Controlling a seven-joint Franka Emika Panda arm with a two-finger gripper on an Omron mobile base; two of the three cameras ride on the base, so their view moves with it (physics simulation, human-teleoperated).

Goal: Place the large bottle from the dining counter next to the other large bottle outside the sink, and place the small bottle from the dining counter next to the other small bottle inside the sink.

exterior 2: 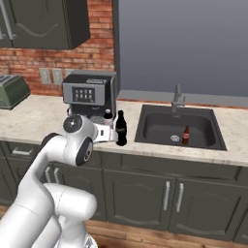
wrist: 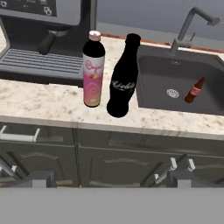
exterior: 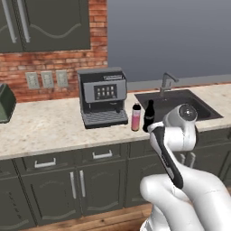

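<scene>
The black large bottle point(exterior: 149, 116) point(exterior 2: 121, 129) point(wrist: 122, 78) stands upright on the beige worktop, just left of the sink point(exterior: 180, 101) point(exterior 2: 164, 127) point(wrist: 157, 83). Close on its left stands the other large bottle point(exterior: 136, 117) point(exterior 2: 108, 118) point(wrist: 93, 70), pink with a pale cap. A short reddish small bottle point(exterior 2: 186, 135) point(wrist: 194, 90) stands inside the basin near the drain. My gripper point(wrist: 110, 178) is open and empty, held back in front of the cabinet fronts and facing both large bottles. The dining counter and the small bottle from it are out of view.
A coffee machine point(exterior: 103, 97) point(exterior 2: 89, 94) point(wrist: 43, 35) stands to the left of the two large bottles. The curved faucet point(exterior: 167, 82) point(exterior 2: 177, 99) point(wrist: 192, 22) rises behind the basin. A green toaster point(exterior 2: 12, 91) sits far left. Dark cabinets run under the worktop.
</scene>
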